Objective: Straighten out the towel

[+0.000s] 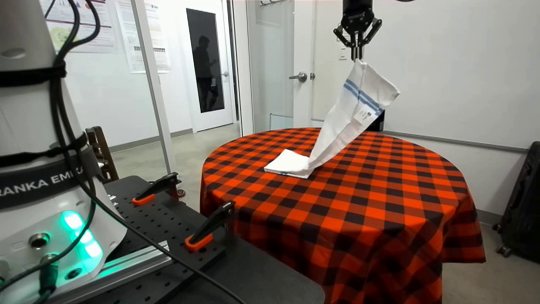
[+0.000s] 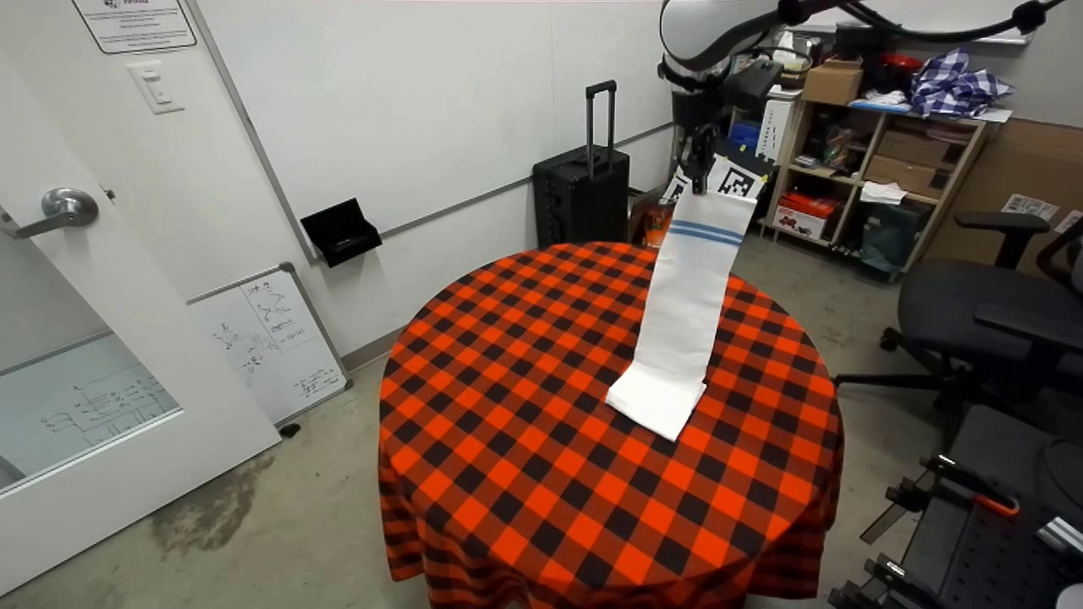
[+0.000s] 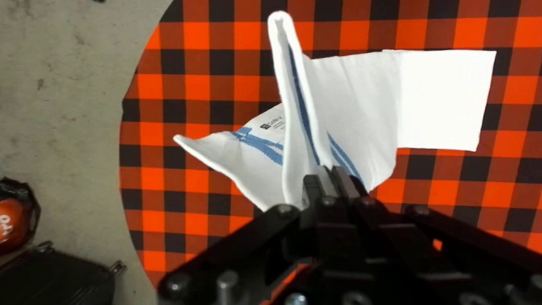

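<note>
The white towel [image 1: 341,122] with blue stripes hangs by one end from my gripper [image 1: 357,54]. In both exterior views my gripper is shut on that end, high above the round table; it also shows in an exterior view [image 2: 699,179]. The towel [image 2: 689,296] slants down, and its lower end lies folded over on the checked tablecloth [image 2: 550,491]. In the wrist view my gripper [image 3: 330,173] has its fingers together on the towel [image 3: 355,93]. The upper part is creased and folded around the fingers, with a label showing. The flat white end lies to the right.
The red-and-black checked tablecloth [image 1: 379,198] spreads around the towel and hangs over the table's edge. Black clamps [image 1: 211,223] stand on the robot's mount beside the table. A black suitcase [image 2: 584,194] stands behind the table, and an office chair [image 2: 973,304] is beside it.
</note>
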